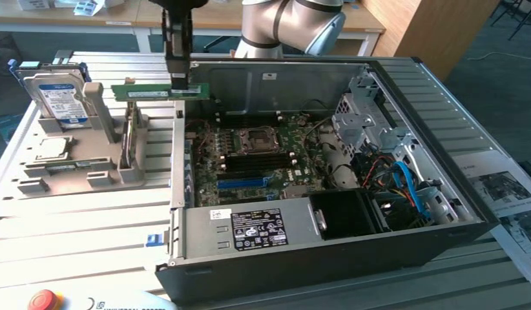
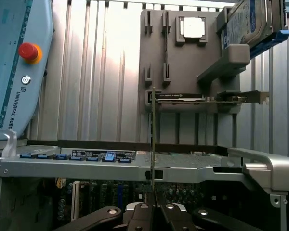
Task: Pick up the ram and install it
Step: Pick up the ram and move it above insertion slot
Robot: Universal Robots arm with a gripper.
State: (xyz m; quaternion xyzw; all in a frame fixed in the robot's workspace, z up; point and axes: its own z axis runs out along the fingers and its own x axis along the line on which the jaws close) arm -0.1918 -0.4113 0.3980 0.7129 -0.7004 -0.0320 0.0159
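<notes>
Firmly clamped near one end of the ram point(image 1: 141, 93), the pincer point(image 1: 181, 91) holds it level above the computer case point(image 1: 334, 258) wall, long axis side to side, with the motherboard point(image 1: 257, 155) lower, toward the exterior view's right

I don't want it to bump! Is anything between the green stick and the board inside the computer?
The gripper holds the green stick above the case's side wall; that wall lies between it and the board.

"UNIVERSAL ROBO…" stands in dark letters along the pale blue pendant point(image 2: 17, 103), below its red button point(image 2: 29, 52). The power supply's label point(image 1: 258, 230) cannot be read.
</notes>
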